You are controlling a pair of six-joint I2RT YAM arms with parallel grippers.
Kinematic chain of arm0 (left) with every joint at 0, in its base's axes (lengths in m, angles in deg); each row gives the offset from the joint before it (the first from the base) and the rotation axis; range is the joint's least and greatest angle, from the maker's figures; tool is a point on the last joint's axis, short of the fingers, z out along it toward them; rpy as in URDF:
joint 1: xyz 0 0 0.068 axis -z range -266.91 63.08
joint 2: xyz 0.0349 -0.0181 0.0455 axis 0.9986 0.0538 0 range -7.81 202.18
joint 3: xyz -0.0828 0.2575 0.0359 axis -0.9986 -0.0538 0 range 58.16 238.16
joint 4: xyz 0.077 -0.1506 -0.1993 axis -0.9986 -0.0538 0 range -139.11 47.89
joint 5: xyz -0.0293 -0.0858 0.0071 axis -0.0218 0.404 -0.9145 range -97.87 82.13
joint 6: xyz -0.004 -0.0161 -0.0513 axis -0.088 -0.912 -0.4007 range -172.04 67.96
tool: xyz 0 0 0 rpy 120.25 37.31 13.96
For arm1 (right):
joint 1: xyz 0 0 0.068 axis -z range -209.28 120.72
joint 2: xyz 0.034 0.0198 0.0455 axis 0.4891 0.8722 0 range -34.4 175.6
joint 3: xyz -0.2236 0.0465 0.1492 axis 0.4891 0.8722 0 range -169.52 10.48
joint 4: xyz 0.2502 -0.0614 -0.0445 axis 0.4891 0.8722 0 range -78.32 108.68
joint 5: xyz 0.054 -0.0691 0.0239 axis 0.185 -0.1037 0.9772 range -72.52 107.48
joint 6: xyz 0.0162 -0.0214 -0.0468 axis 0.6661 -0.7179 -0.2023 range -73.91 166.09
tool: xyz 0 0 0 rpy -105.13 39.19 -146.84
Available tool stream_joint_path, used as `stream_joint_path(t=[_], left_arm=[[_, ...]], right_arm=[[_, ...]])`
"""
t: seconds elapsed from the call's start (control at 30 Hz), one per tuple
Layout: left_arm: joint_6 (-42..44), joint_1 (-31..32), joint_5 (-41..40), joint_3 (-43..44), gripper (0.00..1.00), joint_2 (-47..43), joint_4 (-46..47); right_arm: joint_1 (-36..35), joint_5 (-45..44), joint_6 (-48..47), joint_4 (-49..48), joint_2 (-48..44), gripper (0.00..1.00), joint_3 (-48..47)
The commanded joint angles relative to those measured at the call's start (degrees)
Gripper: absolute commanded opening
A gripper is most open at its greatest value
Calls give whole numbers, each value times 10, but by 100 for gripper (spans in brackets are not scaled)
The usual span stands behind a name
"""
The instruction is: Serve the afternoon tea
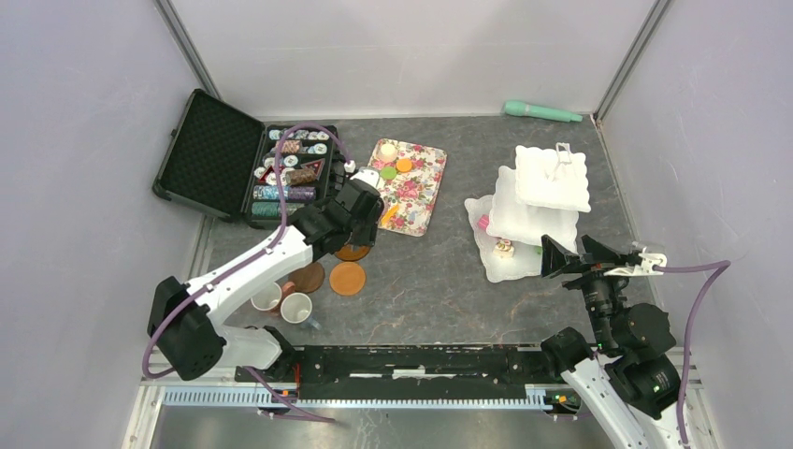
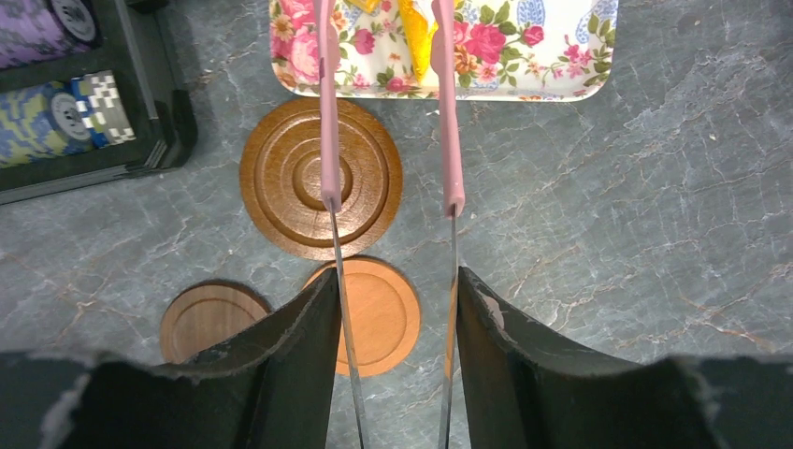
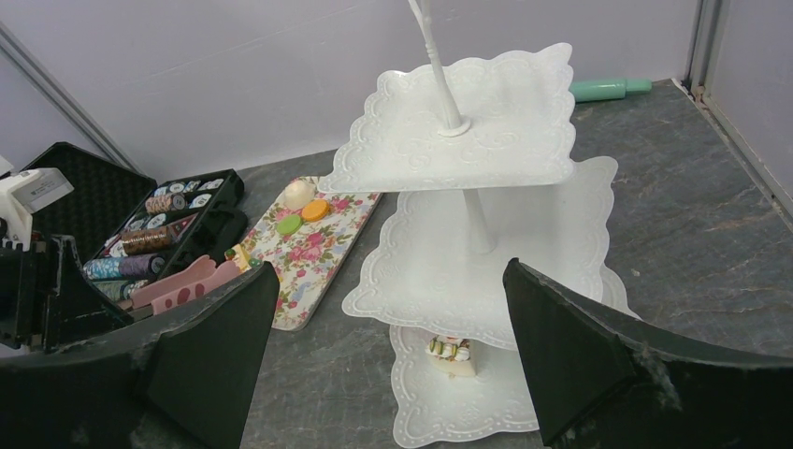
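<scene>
My left gripper (image 1: 360,210) (image 2: 395,281) is shut on metal tongs with pink tips (image 2: 327,140). The tips reach over the near edge of the floral tray (image 2: 580,79), with a yellow pastry (image 2: 418,37) between them. Three brown saucers (image 2: 299,178) (image 2: 383,313) (image 2: 201,318) lie under the tongs. Two mugs (image 1: 296,308) (image 1: 266,297) stand near the left arm. The white three-tier stand (image 1: 538,201) (image 3: 468,122) holds a cream cake slice (image 3: 452,354) on its bottom tier. My right gripper (image 1: 572,254) (image 3: 391,281) is open and empty in front of the stand.
The tray also carries white (image 3: 297,195), orange (image 3: 315,210) and green (image 3: 289,224) pastries. An open black case of poker chips (image 1: 281,173) sits at the back left. A teal rolling pin (image 1: 542,112) lies at the back wall. Walls close in on both sides.
</scene>
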Motion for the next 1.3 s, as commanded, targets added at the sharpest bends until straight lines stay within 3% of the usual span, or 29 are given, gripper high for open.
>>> stream_joint_path(t=[0.0,0.2,0.4,0.7,1.13,1.27], left_arm=[[-30,-4,43,-6,52,10,54],[-30,-4,55,-10,55,35,77],[-20,-4,39,-11,47,65,101],[-9,-4,27,4,45,104,119],[8,-3,49,27,7,70,116],[11,-3,63,40,2,51,113]], right_arm=[[-2,3,5,-12,6,98,-9],[-2,7,3,-15,11,98,-9],[-2,5,3,-14,11,98,-10],[-2,5,8,-15,9,98,-6],[-2,-5,-6,-12,9,98,-19],[-2,-7,-9,-11,10,98,-23]])
